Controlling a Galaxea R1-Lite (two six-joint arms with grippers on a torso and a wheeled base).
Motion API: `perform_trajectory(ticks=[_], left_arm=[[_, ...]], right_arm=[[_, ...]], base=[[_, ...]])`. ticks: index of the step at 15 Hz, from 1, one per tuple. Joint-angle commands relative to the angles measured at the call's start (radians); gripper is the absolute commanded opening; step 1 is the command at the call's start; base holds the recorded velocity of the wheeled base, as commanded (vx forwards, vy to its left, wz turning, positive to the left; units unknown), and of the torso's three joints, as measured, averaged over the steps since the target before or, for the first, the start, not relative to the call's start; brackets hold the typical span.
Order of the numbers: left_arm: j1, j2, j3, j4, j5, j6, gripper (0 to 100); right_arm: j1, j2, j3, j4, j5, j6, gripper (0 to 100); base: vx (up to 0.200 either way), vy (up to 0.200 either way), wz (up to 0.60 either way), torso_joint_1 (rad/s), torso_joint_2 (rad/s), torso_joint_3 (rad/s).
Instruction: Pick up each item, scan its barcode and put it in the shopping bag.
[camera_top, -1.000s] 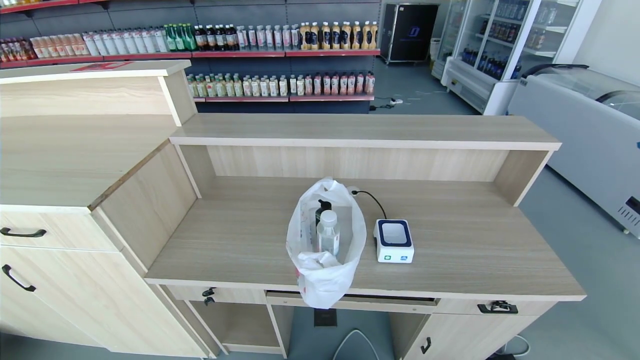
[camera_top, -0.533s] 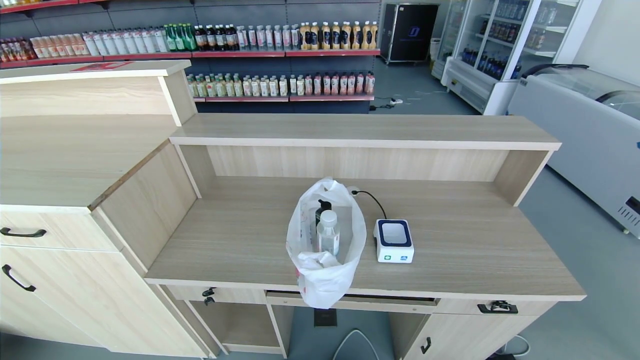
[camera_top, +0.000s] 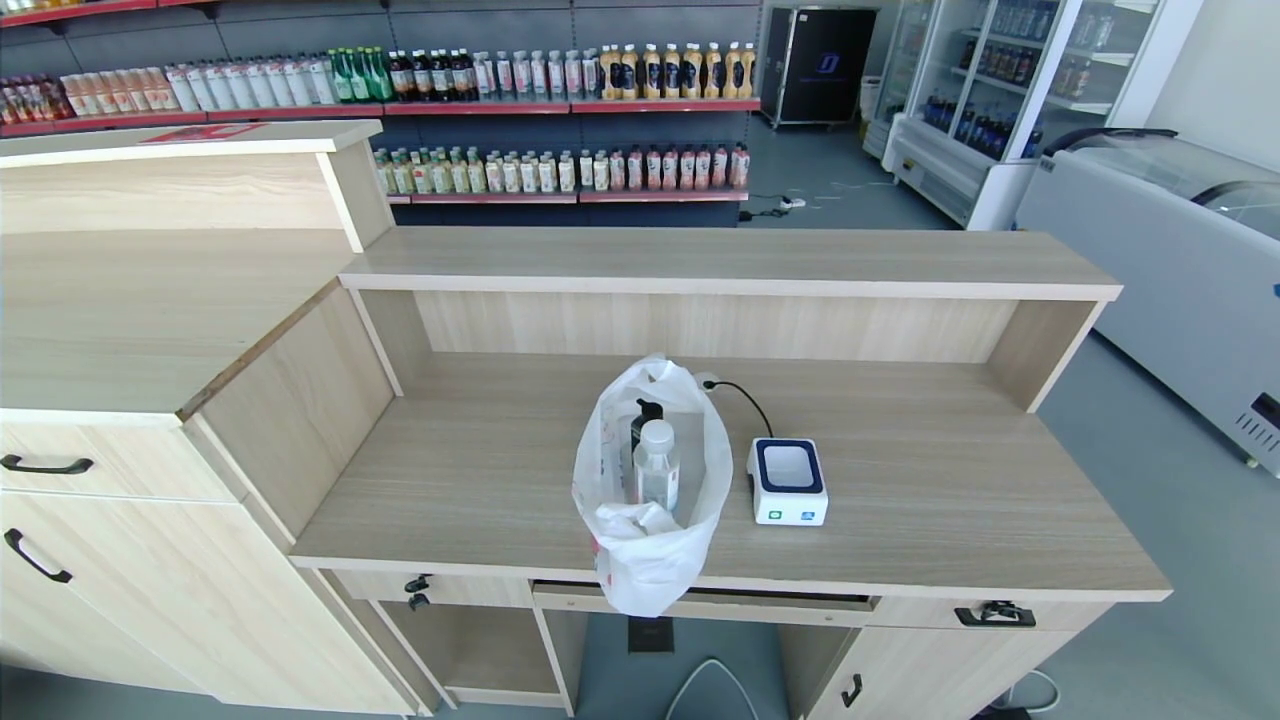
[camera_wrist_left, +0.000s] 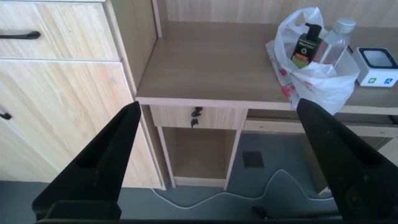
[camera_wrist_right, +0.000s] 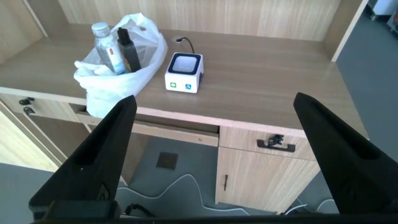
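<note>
So the shopping bag (camera_top: 650, 520) is a white plastic one sitting on the wooden counter (camera_top: 930, 510) near its front edge, with the bottom of it sagging a bit over that edge. Its mouth is open and two things stand upright inside: a clear bottle (camera_top: 656, 468) with a white cap, and right behind it a dark bottle (camera_top: 641, 422) with a black top and a dark label with green on it. They're side by side, pretty much touching. Some crumpled bag plastic is bunched up in front of them.

Just beside the bag, on the robot's right, is the barcode scanner (camera_top: 788, 481), a little white box with a dark-rimmed window facing up. Its black cable (camera_top: 745, 398) loops off toward the back of the counter behind the bag.

The left gripper (camera_wrist_left: 217, 104) hangs out in front of the counter and higher than its top, jaws spread wide with nothing between them. The right gripper (camera_wrist_right: 214, 98) is the same deal, wide apart and holding nothing, well away from bag and scanner.

Further back there are store shelves (camera_top: 560, 105) lined with drink bottles.

Compared with a second ago, nothing has changed: bag, bottles and scanner sit exactly where they were.
</note>
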Motion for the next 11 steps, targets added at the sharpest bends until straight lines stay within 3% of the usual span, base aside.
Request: perform_trajectory(ticks=[1, 11], left_arm=[[0.000, 0.000, 0.000, 0.000, 0.000, 0.000, 100], [0.000, 0.000, 0.000, 0.000, 0.000, 0.000, 100]], right_arm=[[0.000, 0.003, 0.000, 0.000, 0.000, -0.001, 100], [0.000, 0.003, 0.000, 0.000, 0.002, -0.001, 100]], base=[[0.000, 0.000, 0.00, 0.000, 0.00, 0.000], [0.000, 0.000, 0.00, 0.000, 0.00, 0.000]])
